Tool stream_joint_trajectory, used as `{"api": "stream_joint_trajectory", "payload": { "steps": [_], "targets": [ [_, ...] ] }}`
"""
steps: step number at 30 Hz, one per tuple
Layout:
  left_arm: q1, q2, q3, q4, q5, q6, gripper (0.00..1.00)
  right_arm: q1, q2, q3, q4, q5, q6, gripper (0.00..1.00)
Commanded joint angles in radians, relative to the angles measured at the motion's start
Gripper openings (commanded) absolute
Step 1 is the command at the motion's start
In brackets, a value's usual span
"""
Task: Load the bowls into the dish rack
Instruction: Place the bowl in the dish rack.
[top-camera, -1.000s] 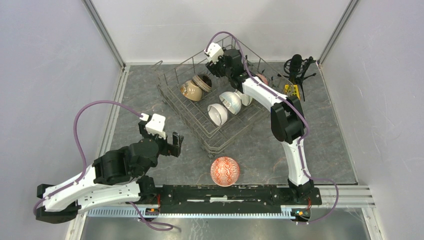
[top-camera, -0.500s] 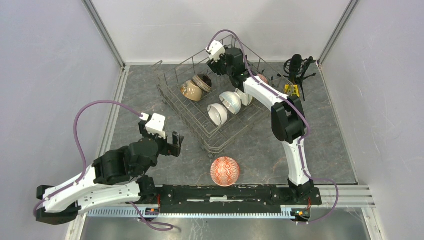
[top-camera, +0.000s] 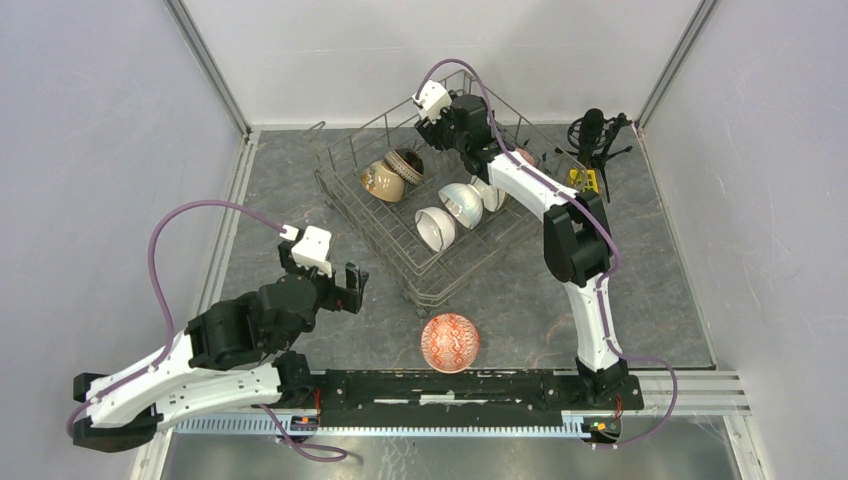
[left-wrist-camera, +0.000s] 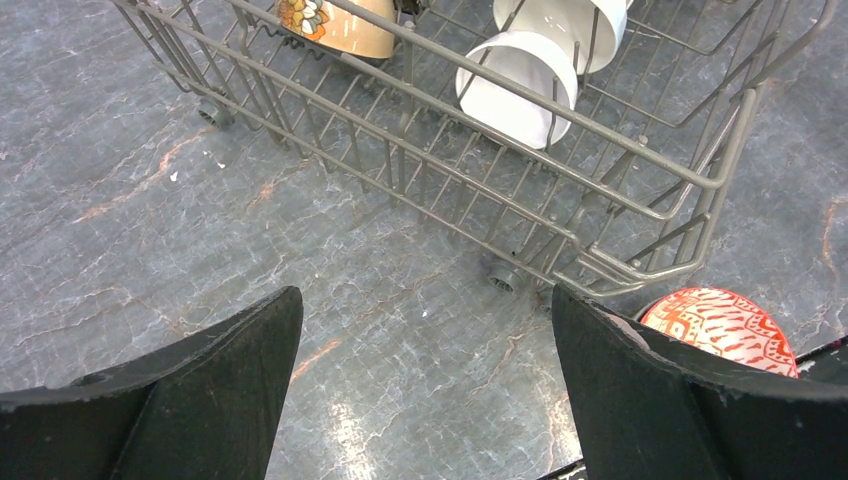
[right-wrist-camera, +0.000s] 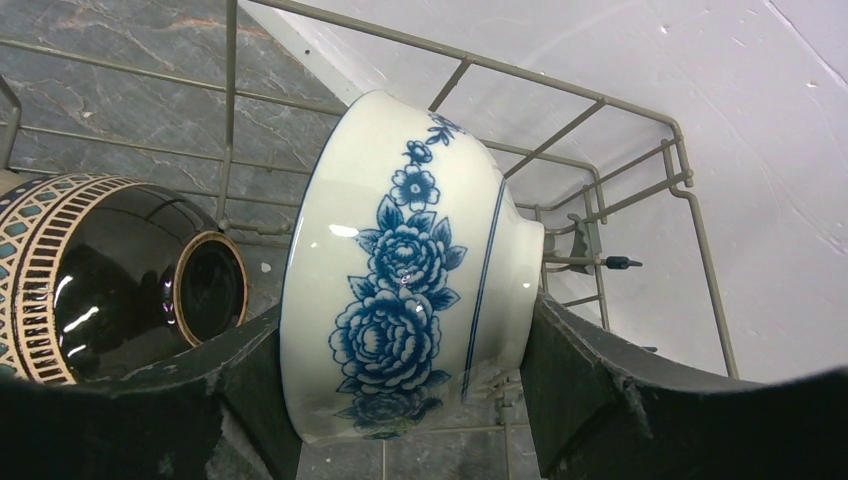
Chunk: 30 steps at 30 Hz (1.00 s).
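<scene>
top external: the right claw (top-camera: 452, 118) hangs over the far corner of the dish rack (top-camera: 395, 245), where some bowls lean. the red patterned bowl (top-camera: 450, 342) sits on the table just by the rack's near end, not loaded yet.

left wrist: the left claw (left-wrist-camera: 425, 305) is spread wide, nothing in it, held up beside the rack.

right wrist: the right claw pinches the blue-and-white bowl (right-wrist-camera: 405, 280) tipped on its side (a dark bowl (right-wrist-camera: 120, 270) lies next to it). i think this bowl is being put in. next: lower it between the tines, then let go.
</scene>
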Motion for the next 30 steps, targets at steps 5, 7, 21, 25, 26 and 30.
{"api": "stream_joint_trajectory", "payload": {
  "steps": [5,7,21,25,26,30],
  "targets": [
    [0.026,0.0,-0.004,0.054,0.033,0.06,1.0,-0.029,-0.104,0.056,0.037,-0.092,-0.056,0.0],
    [0.029,0.0,-0.005,0.055,0.039,0.06,1.0,-0.034,-0.105,0.054,0.033,-0.123,-0.059,0.0],
    [0.045,-0.002,-0.007,0.056,0.051,0.06,1.0,-0.045,-0.019,0.1,-0.032,-0.192,-0.11,0.0],
    [0.049,-0.002,-0.007,0.056,0.054,0.06,1.0,-0.046,0.016,0.107,-0.032,-0.19,-0.121,0.0],
    [0.051,-0.003,-0.007,0.056,0.054,0.06,1.0,-0.044,0.027,0.117,-0.054,-0.188,-0.127,0.0],
    [0.055,0.001,-0.007,0.057,0.058,0.06,1.0,-0.045,0.057,0.124,-0.081,-0.173,-0.138,0.0]
  ]
}}
